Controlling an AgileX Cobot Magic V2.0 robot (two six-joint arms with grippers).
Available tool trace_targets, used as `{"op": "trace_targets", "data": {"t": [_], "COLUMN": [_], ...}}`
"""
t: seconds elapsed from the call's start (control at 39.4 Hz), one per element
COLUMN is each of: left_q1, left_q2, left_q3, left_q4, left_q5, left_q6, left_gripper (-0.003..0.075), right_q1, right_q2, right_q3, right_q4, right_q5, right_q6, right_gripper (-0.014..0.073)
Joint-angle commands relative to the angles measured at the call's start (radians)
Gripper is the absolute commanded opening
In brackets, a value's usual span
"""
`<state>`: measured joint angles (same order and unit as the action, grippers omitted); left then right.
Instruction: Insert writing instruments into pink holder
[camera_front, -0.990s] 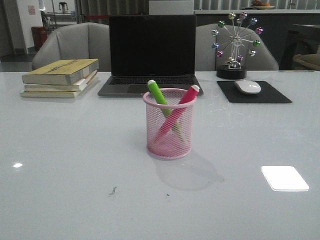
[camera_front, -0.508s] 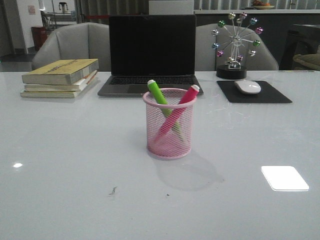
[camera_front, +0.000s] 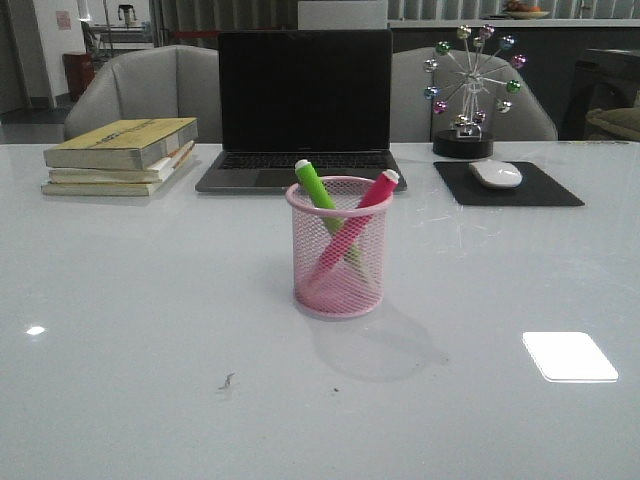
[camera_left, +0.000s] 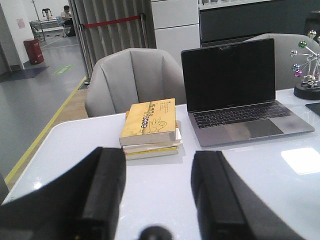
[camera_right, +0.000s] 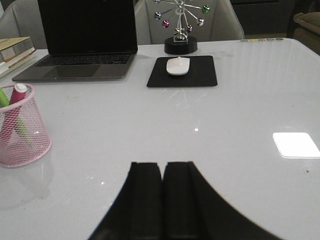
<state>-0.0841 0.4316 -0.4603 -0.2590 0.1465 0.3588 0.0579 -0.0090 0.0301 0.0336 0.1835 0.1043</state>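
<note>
pink mesh holder (camera_front: 337, 262), green marker (camera_front: 316, 187), magenta marker (camera_front: 374, 192)

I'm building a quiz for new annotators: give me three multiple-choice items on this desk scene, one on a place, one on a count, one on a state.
1. Where does the white mouse sit?
A. on the black pad
B. on the books
C. on the laptop

2. How many markers stand in the pink holder?
A. one
B. two
C. three

3. How is the right tool?
A. open and empty
B. shut on a marker
C. nearly shut and empty

Answers:
1 A: the white mouse rests on the black pad, right of the laptop.
2 B: a green marker and a pink marker cross inside the pink holder.
3 C: the right tool has its fingers nearly shut with nothing between them; the left tool is open.
</note>
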Motion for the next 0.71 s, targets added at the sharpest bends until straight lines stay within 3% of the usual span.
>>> {"op": "trace_targets", "data": {"t": [0.0,0.23,0.41,0.69], "left_q1": [0.001,0.001,0.001,0.049], "left_q2": [0.005,-0.066,-0.217,-0.439], "left_q3": [-0.021,0.035,0.110,0.276], "left_q4": [0.002,0.085,0.259,0.259], "left_q5": [-0.085,-0.089,-0.122,-0.146], "left_q6": [-0.012,-0.070,-0.270,-0.274], "left_gripper": [0.0327,0.0090,0.0092,0.0092], "right_q1": [-0.006,-0.006,-0.006,-0.006], "right_q2": [-0.020,-0.020,-0.020,-0.020], "right_q3": [0.002,0.002,0.002,0.002], "right_q4": [-0.009,-0.009,-0.009,-0.009], "right_q5": [-0.090,-0.090,-0.090,-0.090], "right_q6": [0.001,0.001,0.001,0.001], "right_gripper": [0.0058,0.0058,0.0058,0.0058]}}
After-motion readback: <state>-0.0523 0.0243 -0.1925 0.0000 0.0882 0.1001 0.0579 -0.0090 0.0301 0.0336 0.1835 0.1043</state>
